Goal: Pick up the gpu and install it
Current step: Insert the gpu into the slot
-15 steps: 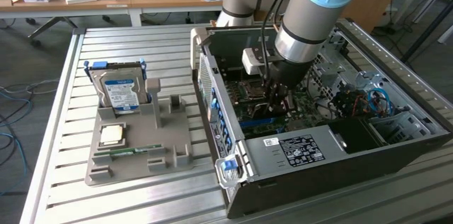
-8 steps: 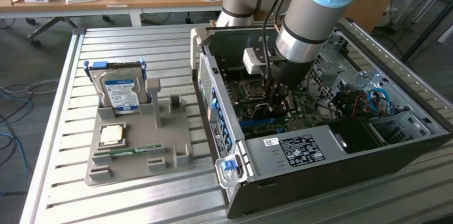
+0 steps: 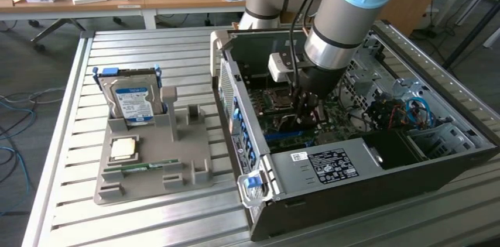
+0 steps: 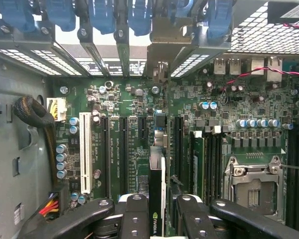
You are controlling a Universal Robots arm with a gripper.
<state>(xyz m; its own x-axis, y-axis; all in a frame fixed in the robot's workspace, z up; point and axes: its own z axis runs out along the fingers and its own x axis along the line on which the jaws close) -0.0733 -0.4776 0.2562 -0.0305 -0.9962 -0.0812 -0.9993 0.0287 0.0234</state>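
Clasping the gpu (image 4: 156, 177) edge-on, tool (image 4: 162, 209) above motherboard slots (image 4: 123, 149), seated RAM stick (image 4: 198, 164) just beside

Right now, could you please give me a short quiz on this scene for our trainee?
1. True or false: the hard drive lies flat in the holder.
2. The hand holds: A) a screwdriver B) the gpu C) a fan.
3. Fill in: the hand is inside the open ____.
Key: 1 false, it stands upright. 2 B. 3 case.
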